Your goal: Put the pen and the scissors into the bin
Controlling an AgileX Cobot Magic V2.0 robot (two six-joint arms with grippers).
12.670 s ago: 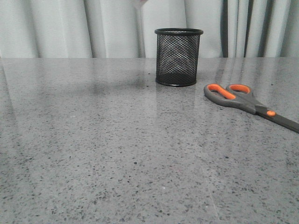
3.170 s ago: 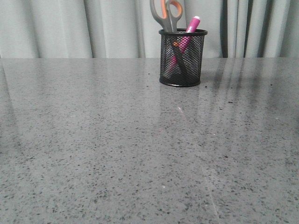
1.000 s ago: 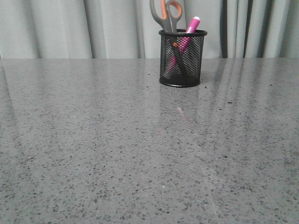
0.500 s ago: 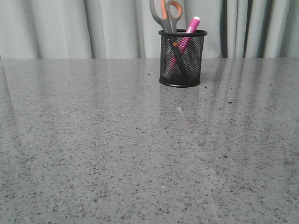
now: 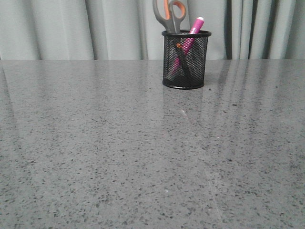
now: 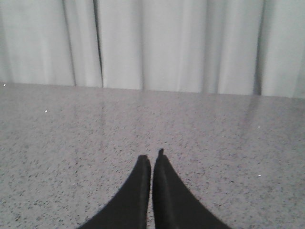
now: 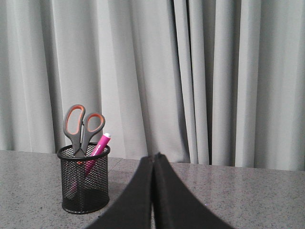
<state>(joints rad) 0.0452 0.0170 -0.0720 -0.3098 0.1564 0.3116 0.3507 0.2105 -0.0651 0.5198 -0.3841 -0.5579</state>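
The black mesh bin (image 5: 185,59) stands at the back of the grey table, a little right of centre. The scissors (image 5: 169,14) stand in it, handles up, grey with orange linings. The pink pen (image 5: 192,29) leans inside it, its white end above the rim. In the right wrist view the bin (image 7: 85,183), scissors (image 7: 81,126) and pen (image 7: 97,148) show beyond my right gripper (image 7: 155,156), which is shut and empty. My left gripper (image 6: 152,158) is shut and empty over bare table. Neither gripper shows in the front view.
The speckled grey table (image 5: 143,152) stretches from the front edge to the grey curtain (image 5: 71,28) behind it. Small dark specks lie on the table near the bin.
Since 12.7 s ago the scissors left the table at the right and now stand in the bin with the pen. Nothing on the table has moved in the last second.
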